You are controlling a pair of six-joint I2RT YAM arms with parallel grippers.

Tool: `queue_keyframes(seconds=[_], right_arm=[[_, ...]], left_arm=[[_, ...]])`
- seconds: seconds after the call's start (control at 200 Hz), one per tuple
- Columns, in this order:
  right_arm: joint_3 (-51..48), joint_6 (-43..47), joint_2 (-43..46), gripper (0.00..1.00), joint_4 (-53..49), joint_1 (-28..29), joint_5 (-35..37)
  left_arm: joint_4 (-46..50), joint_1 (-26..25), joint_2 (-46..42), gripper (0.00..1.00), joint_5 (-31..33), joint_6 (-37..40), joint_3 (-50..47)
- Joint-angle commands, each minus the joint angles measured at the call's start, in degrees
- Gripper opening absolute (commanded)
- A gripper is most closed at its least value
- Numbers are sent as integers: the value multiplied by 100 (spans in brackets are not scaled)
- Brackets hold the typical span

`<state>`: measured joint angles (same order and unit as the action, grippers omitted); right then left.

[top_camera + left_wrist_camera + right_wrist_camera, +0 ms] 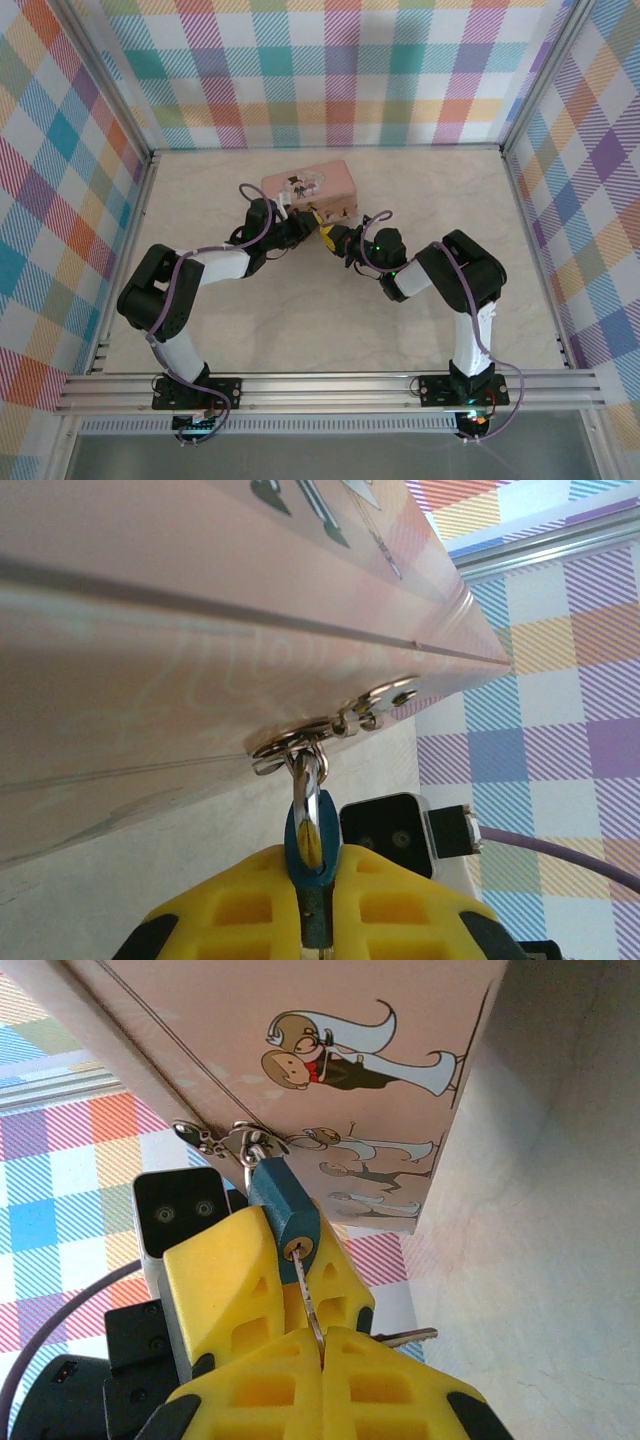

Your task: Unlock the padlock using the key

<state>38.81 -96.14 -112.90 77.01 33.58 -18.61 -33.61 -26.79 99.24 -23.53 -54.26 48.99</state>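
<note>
The padlock [283, 1208] hangs from a small metal hasp [300, 745] on the lower edge of the pink tin [310, 185], which lies at the middle of the table [300, 330] in the overhead view, just above where the two arms meet. In the right wrist view the lock sits a little left of centre, under the cartoon couple printed on the tin. Its silver shackle [305, 780] is threaded through the hasp, and its teal body points down and to the right. The left gripper [312, 880] is clamped on that body, one yellow pad pressed to each flat side, so the keyhole end stays exposed. The right gripper [322, 1345] is closed on the key [308, 1300]. The thin blade runs from between the pads, at the bottom centre of that frame, up into the keyhole. The frames do not show how deep the blade sits. The lock looks small, light and rigid, with smooth painted faces that could slide between soft pads, so the broad flat sides are the right place to grip it. The shackle should be left free to spring open. The key appears thin and probably bends easily, so turning it likely calls for a firm pinch close to the lock and a rotation along the blade's own axis. Any sideways load could flex the blade or swing the lock on its loose hasp. The tin itself seems light enough to shift if the lock is pulled.
</note>
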Motion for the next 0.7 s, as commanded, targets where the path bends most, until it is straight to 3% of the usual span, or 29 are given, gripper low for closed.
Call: queue_keyframes(seconds=[0.0, 0.55, 0.694], right_arm=[[292, -383, -144, 0, 358, -18, 14], [516, -638, -309, 0, 82, -326, -464], [587, -1194, -534, 0, 358, -326, -436]], left_arm=[[-432, -98, -244, 9, -473, -67, -24], [-340, -97, -300, 9, -517, -31, 23], [-328, -99, -286, 9, -521, -32, 30]])
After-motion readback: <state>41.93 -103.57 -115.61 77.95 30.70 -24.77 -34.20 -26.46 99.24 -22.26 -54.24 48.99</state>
